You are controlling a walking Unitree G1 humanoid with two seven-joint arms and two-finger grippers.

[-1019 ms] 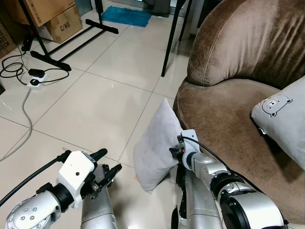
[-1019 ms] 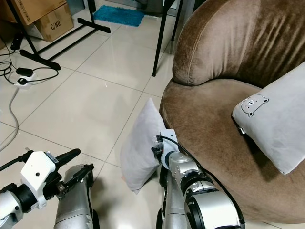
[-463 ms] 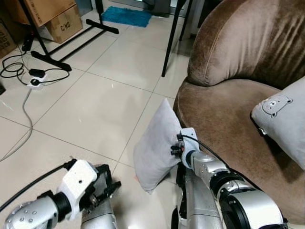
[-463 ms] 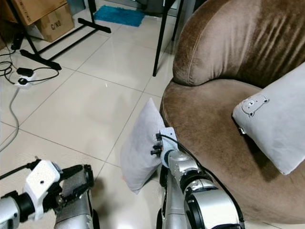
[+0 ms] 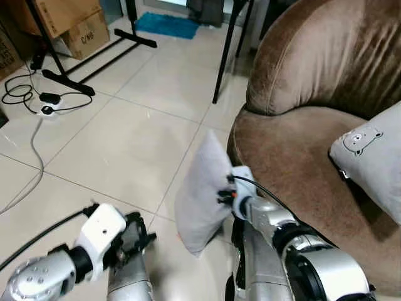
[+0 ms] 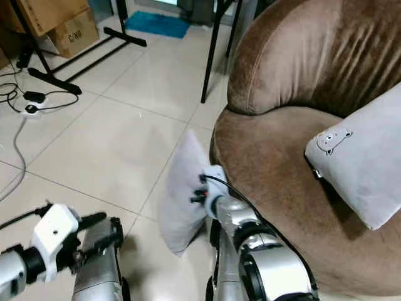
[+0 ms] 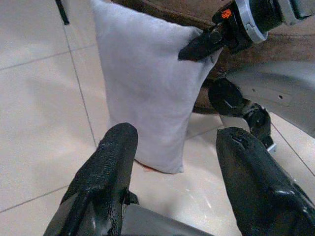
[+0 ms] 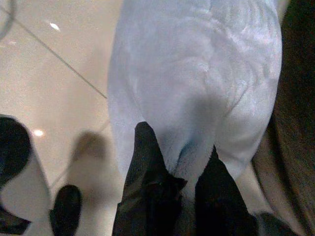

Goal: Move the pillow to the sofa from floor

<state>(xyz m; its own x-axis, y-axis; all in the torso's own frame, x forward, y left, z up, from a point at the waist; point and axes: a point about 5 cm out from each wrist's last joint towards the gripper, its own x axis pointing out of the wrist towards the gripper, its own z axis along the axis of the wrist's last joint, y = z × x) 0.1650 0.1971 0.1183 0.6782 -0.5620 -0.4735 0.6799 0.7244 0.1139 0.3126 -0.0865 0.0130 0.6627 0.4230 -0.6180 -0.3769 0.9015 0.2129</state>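
A grey pillow [image 5: 199, 188] stands on edge on the tiled floor and leans against the front of the brown sofa [image 5: 294, 144]. My right gripper [image 5: 223, 195] is shut on the pillow's sofa-side edge about halfway up. In the right wrist view a fold of the pillow [image 8: 197, 73] is pinched between the black fingers [image 8: 147, 162]. My left gripper [image 5: 135, 235] hangs low to the left of the pillow, open and apart from it. The left wrist view looks between its spread fingers [image 7: 115, 152] at the pillow [image 7: 147, 83].
A second grey pillow with a bear print [image 5: 373, 157] lies on the sofa seat at the right. A black pole [image 5: 225, 50] stands by the sofa's far corner. Stand legs [image 5: 81, 63], cardboard boxes [image 5: 81, 31] and a power strip with cables [image 5: 44, 106] occupy the far left floor.
My left gripper has dropped lower and drawn back a little. The right gripper and the pillow's top have shifted slightly to the left.
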